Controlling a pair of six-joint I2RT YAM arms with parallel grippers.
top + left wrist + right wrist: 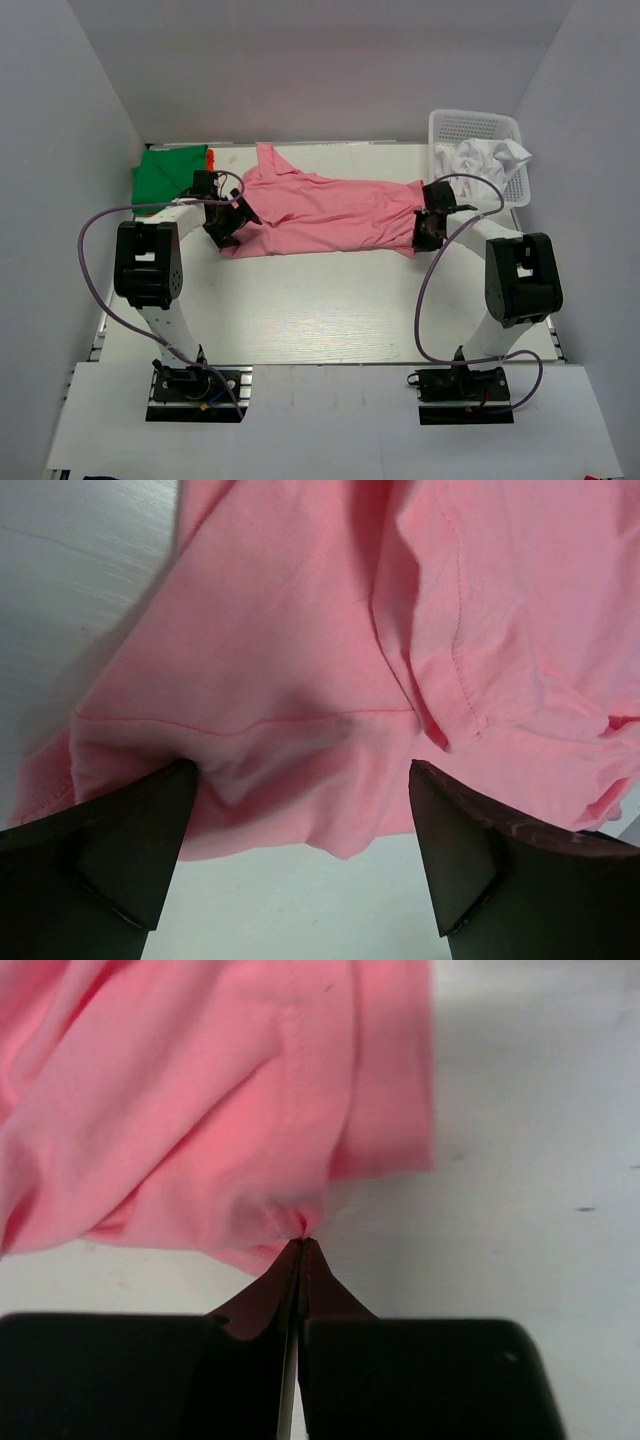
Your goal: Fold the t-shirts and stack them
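Pinching the salmon pink t-shirt [200, 1110] at its edge: right gripper [302, 1247], fingers pressed together on a small bunch of cloth. Left gripper [300, 775] has its fingers spread wide over the opposite end's hem, nothing clamped. The shirt's long axis runs left-right between both grippers, mid-table, crumpled. Bare table [320, 310] toward the bases gives room to pull flat. Green t-shirt [168, 172] lies folded far left; white t-shirt [490, 158] sits in the basket [470, 122] far right.

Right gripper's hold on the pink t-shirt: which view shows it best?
Right wrist view: the right gripper is shut on a bunched fold of the pink t-shirt. The top view shows only its place at the shirt's right end; the left wrist view misses it.
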